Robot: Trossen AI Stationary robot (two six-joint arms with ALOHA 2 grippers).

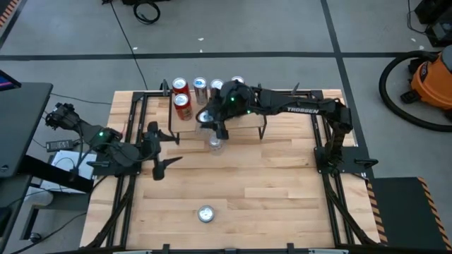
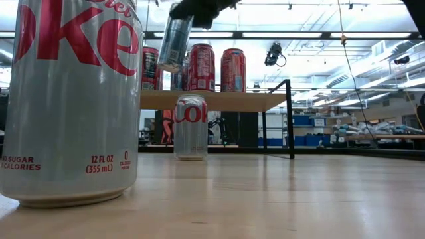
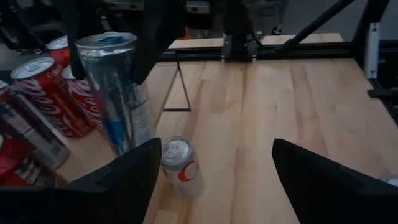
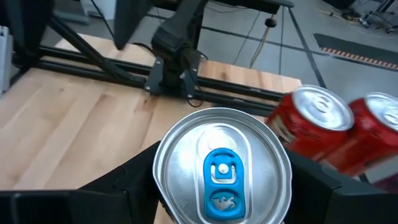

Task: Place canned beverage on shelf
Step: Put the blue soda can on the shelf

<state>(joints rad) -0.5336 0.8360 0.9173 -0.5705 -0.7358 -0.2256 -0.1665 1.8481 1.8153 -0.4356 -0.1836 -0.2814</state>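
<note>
My right gripper (image 1: 209, 118) is shut on a slim silver can with a blue tab (image 4: 222, 174), holding it in the air at the near left corner of the shelf (image 2: 219, 100). The shelf's light-wood board carries several cans, red ones (image 2: 201, 66) and silver ones (image 1: 200, 86). A Diet Coke can (image 2: 190, 126) stands upright on the table in front of the shelf, just below the held can. My left gripper (image 1: 169, 148) is open and empty to the left of that can, and its fingers show in the left wrist view (image 3: 214, 180). My right gripper pinches the slim can's upper wall just under the rim (image 4: 163, 186) between its two fingers, one on each side (image 4: 127, 183). The fingers come in from the right at a slant, pointing more sideways than down. The can hangs clear of table and shelf, top up and slightly tilted (image 2: 176, 43).
A second Diet Coke can (image 1: 205, 214) stands near the table's near edge, right before the low camera (image 2: 66, 99). Black frame rails (image 1: 332, 148) run along the table's left and right sides. Open tabletop (image 1: 282, 183) lies in the middle and right.
</note>
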